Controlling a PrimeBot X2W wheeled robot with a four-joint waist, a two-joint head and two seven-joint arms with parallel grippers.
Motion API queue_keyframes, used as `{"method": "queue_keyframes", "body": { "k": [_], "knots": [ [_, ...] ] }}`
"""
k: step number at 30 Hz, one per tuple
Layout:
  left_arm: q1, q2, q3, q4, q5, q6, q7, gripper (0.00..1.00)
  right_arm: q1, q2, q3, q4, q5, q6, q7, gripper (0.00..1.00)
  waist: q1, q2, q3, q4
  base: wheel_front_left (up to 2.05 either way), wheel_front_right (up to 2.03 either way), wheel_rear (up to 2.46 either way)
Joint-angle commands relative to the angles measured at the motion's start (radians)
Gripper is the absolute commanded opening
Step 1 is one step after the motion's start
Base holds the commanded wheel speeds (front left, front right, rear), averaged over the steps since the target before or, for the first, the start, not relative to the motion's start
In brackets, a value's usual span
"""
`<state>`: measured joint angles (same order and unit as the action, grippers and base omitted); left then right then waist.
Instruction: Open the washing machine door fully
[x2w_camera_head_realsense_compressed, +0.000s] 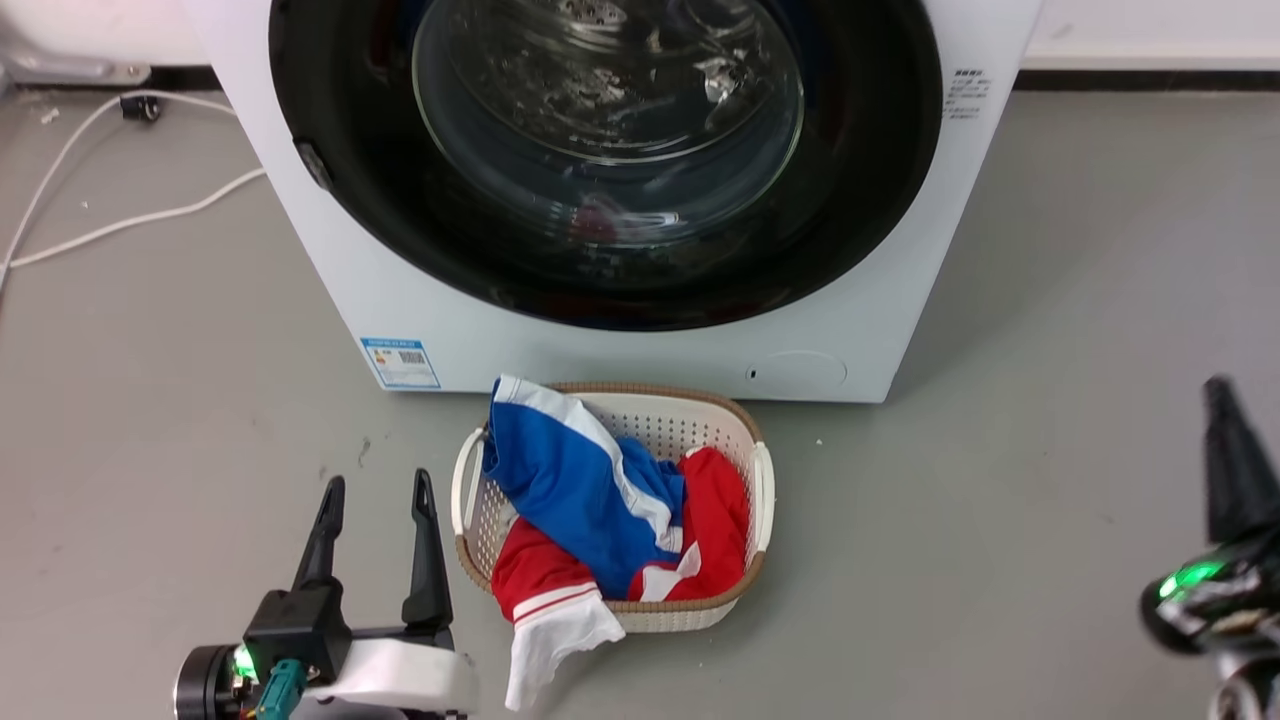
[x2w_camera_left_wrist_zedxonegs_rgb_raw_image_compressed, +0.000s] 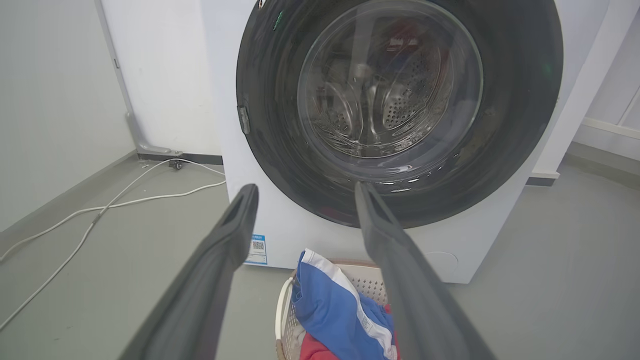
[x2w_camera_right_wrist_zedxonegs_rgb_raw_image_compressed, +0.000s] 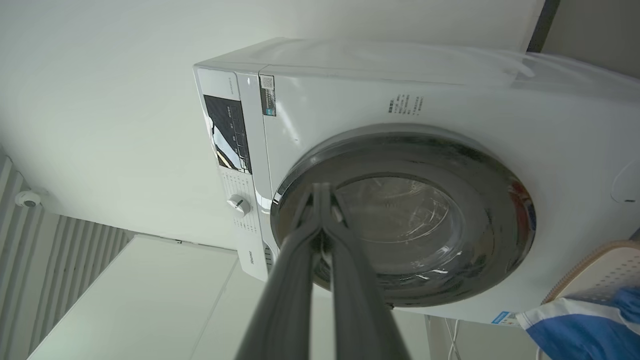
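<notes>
Currently, the left claw (x2w_camera_head_realsense_compressed: 378, 478) has its two fingers spread wide and holds nothing. It hovers well above the floor and the laundry basket (x2w_camera_head_realsense_compressed: 762, 470), with its fingers aimed at the washing machine (x2w_camera_head_realsense_compressed: 330, 300). The right claw (x2w_camera_right_wrist_zedxonegs_rgb_raw_image_compressed: 320, 189) has its fingertips pressed together, with nothing visible between them. In the head view it sits at the lower right, well apart from the machine.

The washing machine door (x2w_camera_head_realsense_compressed: 605, 150) is shut and sits flush in the white front panel. Neither claw touches it. A small grey tab (x2w_camera_left_wrist_zedxonegs_rgb_raw_image_compressed: 243, 120) sits on the left side of the door's black rim. The hinge is not visible.

Step in hand: approach. The opening itself has not begun.

Next move, as judged:
- Move the left claw forward to the tab side of the rim. That claw is already open and on the nearer side.
- Set one finger behind the rim edge at the tab, then pull outward along an arc, presumably about the opposite side.
- Keep clear of the basket, which stands directly before the door with blue and red clothes (x2w_camera_head_realsense_compressed: 590, 490) in it. Whether the door's swing clears it cannot be told.
</notes>
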<state>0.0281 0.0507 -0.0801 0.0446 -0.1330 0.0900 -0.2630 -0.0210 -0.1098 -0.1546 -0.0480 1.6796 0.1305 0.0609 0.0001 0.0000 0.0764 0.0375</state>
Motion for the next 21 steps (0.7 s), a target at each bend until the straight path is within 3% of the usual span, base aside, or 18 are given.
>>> {"method": "queue_keyframes", "body": {
  "k": [1,11,21],
  "knots": [
    [-0.018,0.000,0.002,-0.005,0.008,0.005,-0.003,1.00,-0.036,-0.017,-0.015,0.016,-0.004,0.000,0.009,0.00,-0.0001,0.0000,0.021,0.006,0.00,0.00,0.00],
    [-0.098,0.000,-0.014,-0.037,0.020,0.017,-0.003,1.00,-0.347,-0.152,-0.115,0.184,-0.012,0.000,0.068,0.00,-0.0001,0.0000,0.158,0.041,0.00,0.00,0.00],
    [-0.182,0.000,-0.036,-0.072,0.032,0.034,-0.003,1.00,-0.682,-0.296,-0.060,0.343,-0.064,0.000,0.174,0.00,-0.0001,0.0000,0.295,0.084,0.00,0.00,0.00]
  ]
}}
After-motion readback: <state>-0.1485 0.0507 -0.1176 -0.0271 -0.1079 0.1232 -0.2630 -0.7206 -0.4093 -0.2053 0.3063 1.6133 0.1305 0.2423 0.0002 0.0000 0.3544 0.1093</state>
